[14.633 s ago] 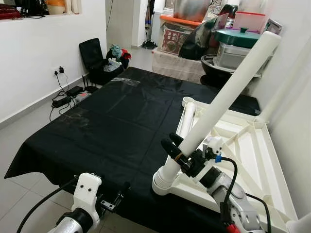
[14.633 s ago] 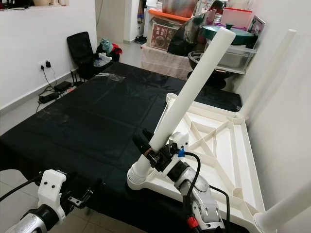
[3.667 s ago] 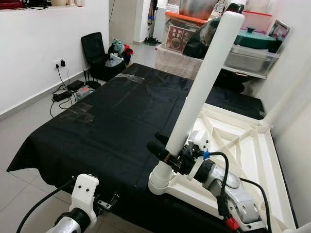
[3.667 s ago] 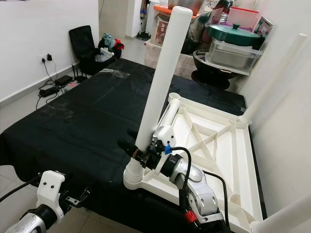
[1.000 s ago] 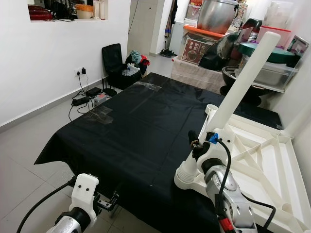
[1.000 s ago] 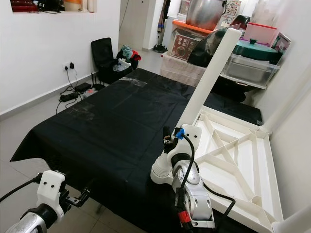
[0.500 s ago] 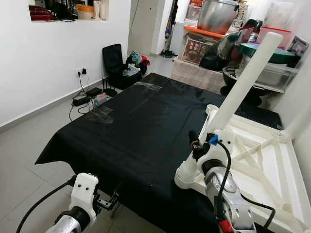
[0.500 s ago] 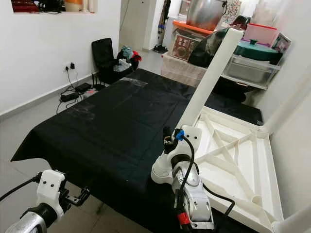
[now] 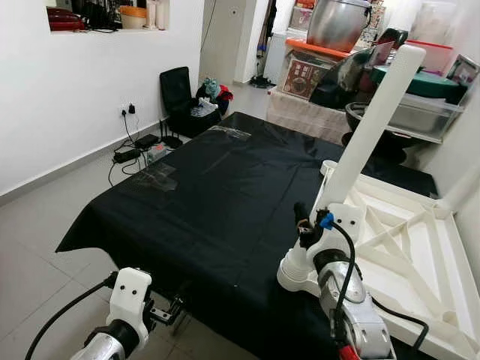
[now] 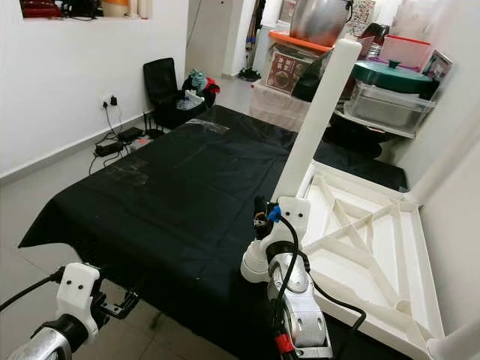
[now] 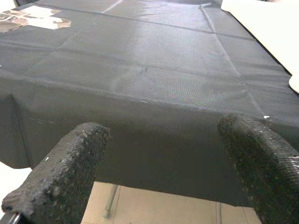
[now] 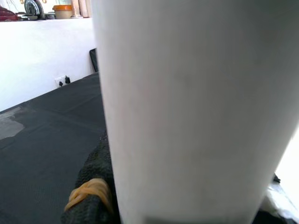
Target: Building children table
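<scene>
A long white table leg [image 9: 364,127] stands tilted, its flared foot in the near-left corner socket [image 9: 294,276] of the upturned white tabletop [image 9: 409,247]. My right gripper [image 9: 302,225] is shut on the leg just above the socket. In the right wrist view the leg [image 12: 196,107] lies against a black finger [image 12: 91,196] that wears an orange band. Two more white legs [image 10: 442,161] stand at the tabletop's right corners. Low at the near left, before the cloth's front edge, my left gripper [image 11: 163,135] is open and holds nothing.
The tabletop rests on a platform draped in black cloth [image 9: 210,187]. A white wall runs close along the right. Pots and storage boxes [image 9: 352,45] crowd the far end. A black chair [image 9: 176,86] and floor cables [image 9: 139,146] sit at the far left.
The leg has swung a little more upright in my right gripper. The head view has shifted slightly. The left arm has stayed where it was.
</scene>
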You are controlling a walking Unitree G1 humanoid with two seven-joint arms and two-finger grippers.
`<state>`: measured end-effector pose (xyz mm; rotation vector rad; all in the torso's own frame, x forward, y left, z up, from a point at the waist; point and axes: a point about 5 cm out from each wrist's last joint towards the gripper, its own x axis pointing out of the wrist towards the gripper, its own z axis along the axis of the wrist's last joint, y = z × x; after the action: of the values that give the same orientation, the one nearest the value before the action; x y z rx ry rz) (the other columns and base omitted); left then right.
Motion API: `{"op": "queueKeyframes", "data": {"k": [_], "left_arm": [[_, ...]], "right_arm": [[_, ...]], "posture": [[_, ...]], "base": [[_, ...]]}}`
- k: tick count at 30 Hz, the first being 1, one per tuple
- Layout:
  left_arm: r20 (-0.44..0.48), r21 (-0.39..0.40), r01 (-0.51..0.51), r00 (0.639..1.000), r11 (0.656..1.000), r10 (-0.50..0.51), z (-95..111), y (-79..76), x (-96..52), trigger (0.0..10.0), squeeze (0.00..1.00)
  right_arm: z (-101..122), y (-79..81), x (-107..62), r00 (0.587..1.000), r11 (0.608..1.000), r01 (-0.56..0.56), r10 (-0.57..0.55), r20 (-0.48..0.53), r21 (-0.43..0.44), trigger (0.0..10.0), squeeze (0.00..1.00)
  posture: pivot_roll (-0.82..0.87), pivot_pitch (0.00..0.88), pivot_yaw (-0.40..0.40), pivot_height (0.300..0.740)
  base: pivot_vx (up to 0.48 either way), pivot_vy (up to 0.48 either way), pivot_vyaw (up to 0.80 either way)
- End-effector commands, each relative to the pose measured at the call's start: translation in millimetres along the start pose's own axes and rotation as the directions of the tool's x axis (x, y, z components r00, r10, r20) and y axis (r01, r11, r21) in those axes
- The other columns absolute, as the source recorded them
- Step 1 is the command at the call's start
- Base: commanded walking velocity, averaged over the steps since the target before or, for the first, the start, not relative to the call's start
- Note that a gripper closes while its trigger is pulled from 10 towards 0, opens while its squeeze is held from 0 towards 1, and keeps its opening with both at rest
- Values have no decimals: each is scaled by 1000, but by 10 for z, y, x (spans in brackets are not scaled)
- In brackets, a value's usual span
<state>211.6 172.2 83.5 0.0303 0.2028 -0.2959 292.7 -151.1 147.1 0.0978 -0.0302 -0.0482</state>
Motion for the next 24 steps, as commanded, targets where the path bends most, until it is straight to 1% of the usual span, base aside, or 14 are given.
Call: {"op": "queueKeyframes", "data": {"k": [1, 10, 13, 24], "left_arm": [[-9, -4, 11, 1000, 1000, -11, -38, -27, 5, 10000, 0], [-9, -3, 11, 1000, 1000, -11, -39, -26, 6, 10000, 0], [-9, -4, 11, 1000, 1000, -11, -38, -26, 7, 10000, 0], [-8, -4, 12, 1000, 1000, -13, -34, -26, 13, 10000, 0]], "right_arm": [[-178, -191, -36, 994, 995, 77, -82, -77, -68, 10000, 8], [-186, -180, -25, 995, 995, 73, -78, -67, -72, 10000, 16], [-157, -172, -19, 996, 995, 69, -73, -55, -72, 10000, 39], [-103, -156, -7, 998, 995, 61, -63, -29, -77, 10000, 51]], "posture": [[124, 0, -140, 740], [125, 0, -140, 740], [123, 0, -141, 740], [121, 0, -140, 740]], "base": [[0, 0, 0], [0, 0, 0], [0, 0, 0], [0, 0, 0]]}}
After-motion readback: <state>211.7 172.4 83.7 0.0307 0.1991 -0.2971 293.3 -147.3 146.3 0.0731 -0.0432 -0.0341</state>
